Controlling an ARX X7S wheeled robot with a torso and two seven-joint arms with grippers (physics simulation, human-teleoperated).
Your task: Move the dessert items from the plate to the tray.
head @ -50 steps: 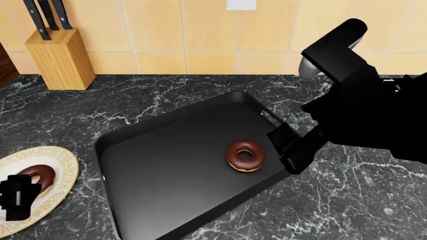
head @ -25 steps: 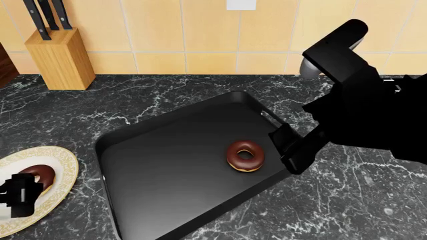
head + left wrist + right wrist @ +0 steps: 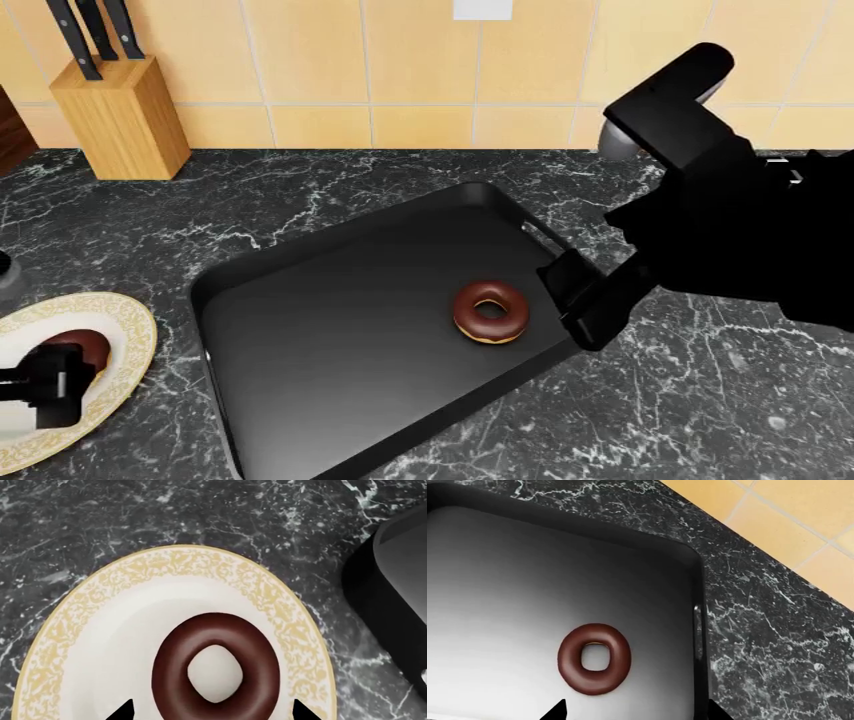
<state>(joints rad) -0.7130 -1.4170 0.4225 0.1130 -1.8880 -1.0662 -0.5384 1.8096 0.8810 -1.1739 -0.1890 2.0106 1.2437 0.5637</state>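
We see a black marble desk [image 3: 694, 400] veined in white, running back to a wall of tan tiles [image 3: 400, 60] with pale grout. A wooden knife block [image 3: 120, 115] with black handles stands at the far left against the wall.

The tray [image 3: 334, 330] lies at an angle in the middle of the desk. One donut [image 3: 491, 312] rests flat inside it, near its right rim and close to the handle slot. The right claw [image 3: 581, 300] hangs just beside that rim, above the desk's edge of the tray; in the right wrist view its two tips are set wide apart on either side of this donut [image 3: 594, 659], touching nothing.

At the left edge sits a white plate [image 3: 127, 335] with a gold patterned border, close beside the tray. The second donut [image 3: 215, 672] lies on it, glaze up, the white plate showing through its hole. The left claw [image 3: 40, 385] hovers low over this donut; in the left wrist view its tips stand spread on both sides of the ring, clear of the glaze. Whether they touch the plate, we cannot tell.
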